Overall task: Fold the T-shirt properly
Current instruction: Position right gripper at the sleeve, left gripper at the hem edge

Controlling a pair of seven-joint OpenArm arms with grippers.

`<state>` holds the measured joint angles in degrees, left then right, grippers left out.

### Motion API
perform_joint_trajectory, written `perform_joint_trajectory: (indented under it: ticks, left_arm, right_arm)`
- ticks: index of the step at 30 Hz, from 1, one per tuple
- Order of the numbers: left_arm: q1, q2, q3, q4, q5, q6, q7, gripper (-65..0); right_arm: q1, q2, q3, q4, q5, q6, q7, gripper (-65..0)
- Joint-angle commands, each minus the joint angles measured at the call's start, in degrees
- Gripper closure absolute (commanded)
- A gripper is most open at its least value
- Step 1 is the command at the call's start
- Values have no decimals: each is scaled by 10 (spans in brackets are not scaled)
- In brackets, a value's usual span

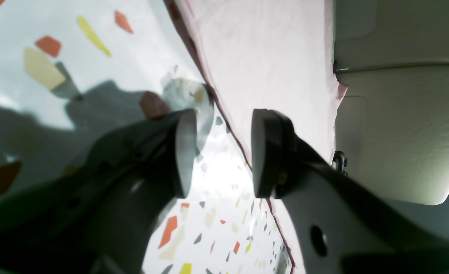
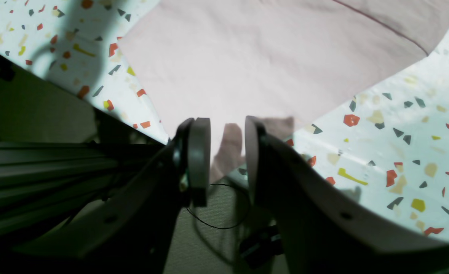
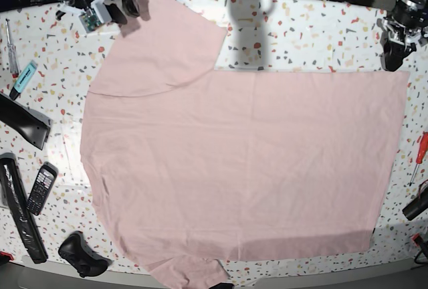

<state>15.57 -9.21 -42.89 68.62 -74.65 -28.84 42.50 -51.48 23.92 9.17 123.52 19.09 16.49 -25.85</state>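
The pale pink T-shirt (image 3: 234, 162) lies spread flat on the speckled table (image 3: 314, 28), plain side up, with the collar end to the left and the hem to the right. No lettering shows. My right gripper (image 3: 124, 5) is at the far left, at the tip of the upper sleeve (image 3: 167, 41). In the right wrist view it (image 2: 226, 129) is partly open, and the sleeve edge (image 2: 228, 148) hangs over the table edge behind the gap. My left gripper (image 3: 394, 38) is at the far right, just above the hem corner. It (image 1: 222, 125) is open and empty over the shirt's edge (image 1: 270, 57).
A phone (image 3: 41, 187), long black parts (image 3: 23, 125), a blue marker (image 3: 23, 78) and a black lump (image 3: 80, 252) lie along the left edge. A red-handled screwdriver (image 3: 421, 145) lies at the right edge. Bare table shows behind the shirt.
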Motion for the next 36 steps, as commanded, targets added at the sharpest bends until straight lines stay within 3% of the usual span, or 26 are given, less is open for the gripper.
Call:
perform_joint_trajectory:
  ticks: [1, 21, 26, 31, 36]
  left_arm:
    - [-29, -16, 6, 4, 18, -14, -35, -260]
    - [156, -16, 5, 160, 26, 3, -48, -249]
    - [157, -16, 5, 196, 26, 6, -48, -249]
    - [154, -18, 5, 224, 64, 54, -74, -249]
    - [133, -44, 6, 225, 78, 55, -60, -249]
  right_arm:
    - [-5, 3, 3, 10, 4, 3, 12, -150]
    - [11, 3, 3, 10, 6, 3, 9, -149]
    - [21, 3, 3, 10, 7, 3, 5, -150]
    - [21, 3, 3, 10, 7, 3, 4, -149]
    - [21, 3, 3, 10, 7, 3, 3, -150]
